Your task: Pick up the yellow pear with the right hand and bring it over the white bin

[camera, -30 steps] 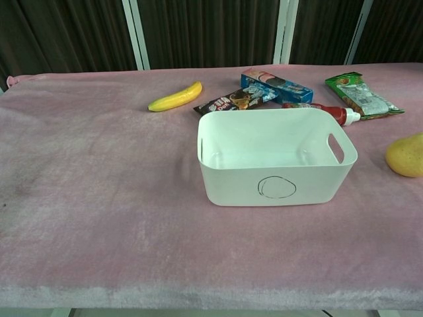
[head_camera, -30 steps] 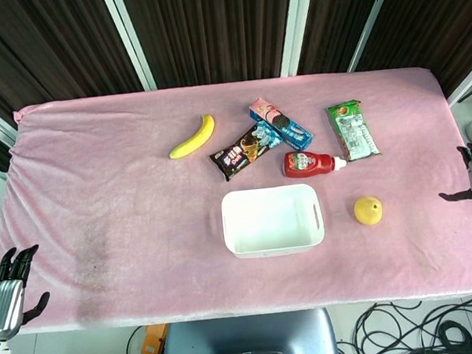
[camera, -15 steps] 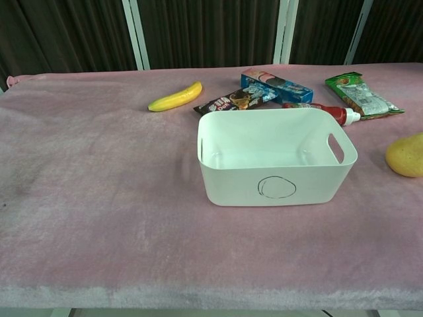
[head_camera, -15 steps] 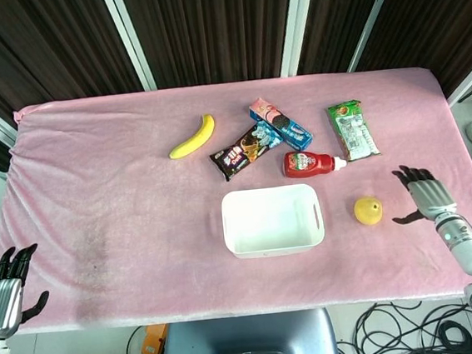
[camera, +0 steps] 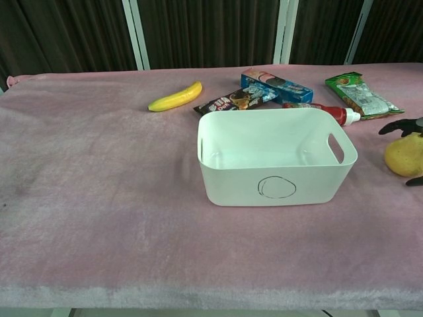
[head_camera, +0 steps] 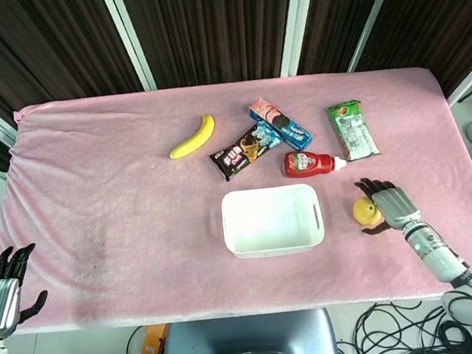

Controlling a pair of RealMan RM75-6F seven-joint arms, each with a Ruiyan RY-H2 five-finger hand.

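The yellow pear [head_camera: 362, 210] [camera: 402, 156] lies on the pink cloth just right of the white bin [head_camera: 229, 224] [camera: 277, 179]. My right hand [head_camera: 387, 202] has come in from the right and sits against the pear. Its fingers [camera: 395, 127] reach past the far side of the fruit and its thumb reaches under the near side. The pear still rests on the cloth, and the fingers do not look closed on it. My left hand [head_camera: 1, 287] hangs off the table's front left corner, fingers apart and holding nothing. The bin is empty.
Behind the bin lie a banana [head_camera: 194, 137], a brown snack packet [head_camera: 244, 151], a blue biscuit box [head_camera: 280, 124], a red ketchup bottle [head_camera: 310, 164] and a green packet [head_camera: 351, 131]. The table's right edge is close to my right forearm.
My right hand has swept in from beyond the table's right edge to the pear and now cups it. The pear, the bin and my left hand have not moved.
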